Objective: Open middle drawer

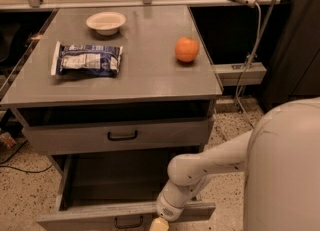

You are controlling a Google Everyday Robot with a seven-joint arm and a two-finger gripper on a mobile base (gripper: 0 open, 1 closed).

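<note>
The middle drawer [85, 220] stands pulled far out, with the upper drawer [75, 137] above it barely open. The gripper [160, 223] sits at the middle drawer's front, just right of its black handle [128, 221]. We cannot tell whether it is open or closed. We judge the pull nearly done, so we draw straight outward and level, without twisting.
</note>
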